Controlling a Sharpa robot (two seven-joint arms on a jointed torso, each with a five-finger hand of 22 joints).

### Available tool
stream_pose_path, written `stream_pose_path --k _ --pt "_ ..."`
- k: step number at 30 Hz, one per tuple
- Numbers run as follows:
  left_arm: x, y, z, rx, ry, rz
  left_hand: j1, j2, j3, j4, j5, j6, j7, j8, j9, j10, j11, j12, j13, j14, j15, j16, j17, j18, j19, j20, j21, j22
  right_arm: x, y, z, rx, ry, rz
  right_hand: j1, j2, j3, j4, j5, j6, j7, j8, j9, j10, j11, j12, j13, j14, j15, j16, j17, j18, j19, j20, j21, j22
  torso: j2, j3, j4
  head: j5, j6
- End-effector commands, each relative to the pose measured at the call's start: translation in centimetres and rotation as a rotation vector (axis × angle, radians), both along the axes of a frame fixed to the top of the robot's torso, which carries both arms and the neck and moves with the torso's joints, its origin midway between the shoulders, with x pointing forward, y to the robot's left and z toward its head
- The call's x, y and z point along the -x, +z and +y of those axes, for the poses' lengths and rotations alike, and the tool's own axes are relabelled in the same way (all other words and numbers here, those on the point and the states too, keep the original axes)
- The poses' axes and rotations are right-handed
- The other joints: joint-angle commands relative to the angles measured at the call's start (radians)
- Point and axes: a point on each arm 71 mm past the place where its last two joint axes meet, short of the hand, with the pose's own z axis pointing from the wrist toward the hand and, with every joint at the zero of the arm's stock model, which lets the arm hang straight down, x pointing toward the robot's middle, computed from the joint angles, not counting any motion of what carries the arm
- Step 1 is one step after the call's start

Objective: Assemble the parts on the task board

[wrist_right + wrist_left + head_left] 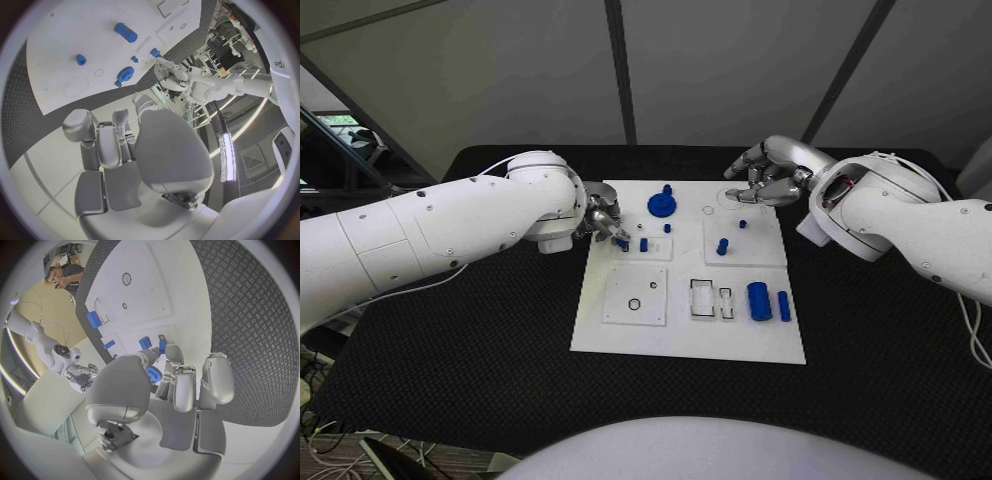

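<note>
The white task board [625,335] lies mid-table. On its far half stand a blue gear-like part [661,205] and several small blue pegs [723,246]. Two blue cylinders [759,300] lie near its right edge. My left hand [603,222] is over the board's far-left part; in the left wrist view it [169,385] pinches a small blue part [153,375] between thumb and fingers, just above the board [150,295]. My right hand [769,180] hovers over the far-right corner, fingers curled in, nothing in them. The right wrist view shows the gear [125,75] beyond the hand [125,150].
Recessed slots [704,300] and a round hole [635,303] mark the board's near half. Black table [473,340] surrounds the board on all sides.
</note>
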Motion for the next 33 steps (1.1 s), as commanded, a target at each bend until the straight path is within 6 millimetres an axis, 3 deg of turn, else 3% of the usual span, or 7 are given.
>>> stream_pose_path --k 1,33 --pt "0.17 -0.29 -0.19 -0.017 -0.012 0.012 -0.003 0.001 0.104 -0.100 0.007 -0.001 -0.005 0.004 0.000 0.009 0.000 0.003 0.002 0.080 -0.009 0.004 0.193 0.001 0.006 0.003 0.006 0.040 0.00 0.09 0.09 0.000 0.006 0.000 -0.010 0.003 0.005 -0.002 0.005 -0.002 -0.001 0.004 0.000 0.001 -0.001 0.004 0.001 0.012 -0.008 -0.002 0.001 0.008 -0.003 -0.003 -0.005 0.002 0.000 0.0004 0.0002 0.001 -0.001" --pt "0.63 -1.04 -0.11 -0.038 -0.022 0.037 -0.010 -0.002 0.115 -0.102 0.006 0.001 -0.006 0.007 0.002 0.012 -0.001 0.002 0.000 0.081 -0.009 0.006 0.195 0.000 0.007 0.002 0.006 0.041 -0.05 0.05 0.02 0.002 0.005 0.001 -0.010 0.004 0.006 -0.002 0.005 0.001 -0.002 0.007 0.001 0.003 -0.002 0.004 0.000 0.012 -0.009 -0.003 0.000 0.008 -0.003 -0.004 -0.006 0.001 0.000 0.0003 -0.0003 0.001 -0.008"
